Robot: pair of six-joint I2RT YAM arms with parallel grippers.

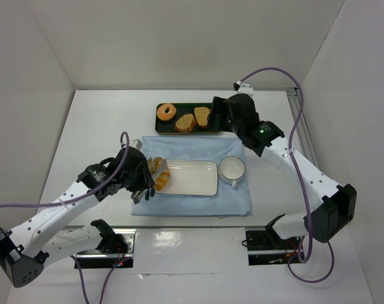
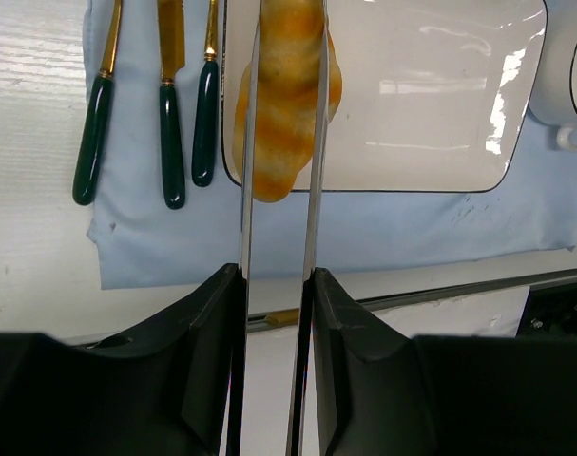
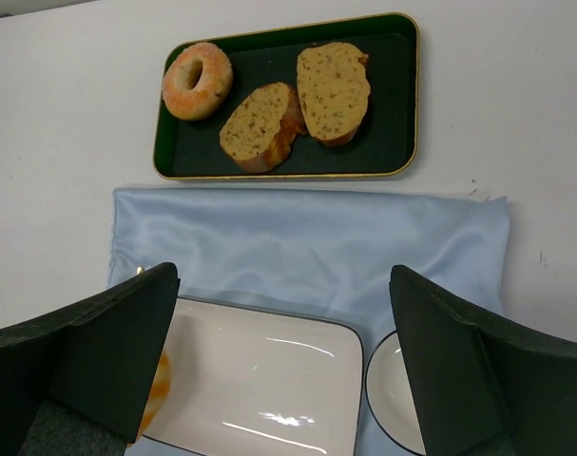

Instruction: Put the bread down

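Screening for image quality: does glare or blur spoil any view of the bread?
Left wrist: bread sharp, glare streaks on the plate; top external: reflections on the table's glossy near edge; right wrist: sharp, bread roll partly hidden.

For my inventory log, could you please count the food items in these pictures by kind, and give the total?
bread roll: 1
doughnut: 1
bread slices: 2
Total: 4
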